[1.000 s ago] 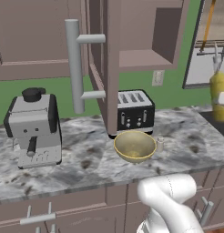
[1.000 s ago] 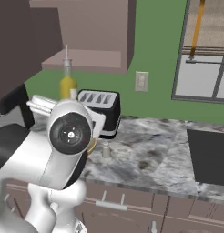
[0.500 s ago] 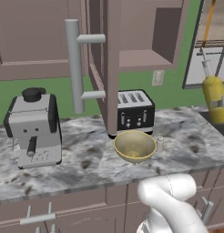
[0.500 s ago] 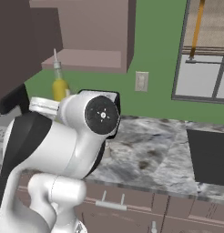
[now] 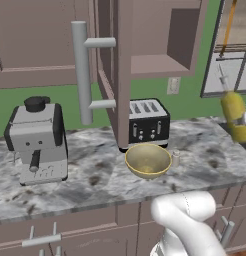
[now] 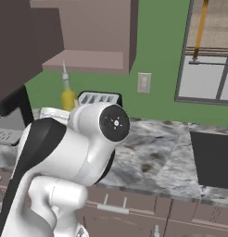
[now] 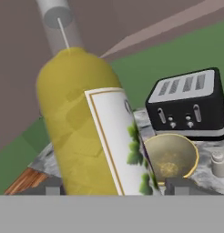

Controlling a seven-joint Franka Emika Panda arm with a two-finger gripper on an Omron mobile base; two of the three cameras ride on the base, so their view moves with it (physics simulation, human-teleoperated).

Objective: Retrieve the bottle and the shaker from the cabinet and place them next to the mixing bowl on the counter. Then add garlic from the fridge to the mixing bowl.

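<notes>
Fingers (image 7: 53, 187) clasp the bottle (image 7: 93, 132), which stands between them and leans. Beyond the fingertips lie the mixing bowl (image 7: 170, 157) and, beside it, the shaker (image 7: 219, 164). Risk: a tilted set-down topples the bottle or strikes the shaker

The robot's big white arm (image 6: 74, 152) is hiding most of the yellow-olive slim-necked bottle (image 6: 67, 97) in the right base view, and the left base view's right edge is cutting it off.
</notes>
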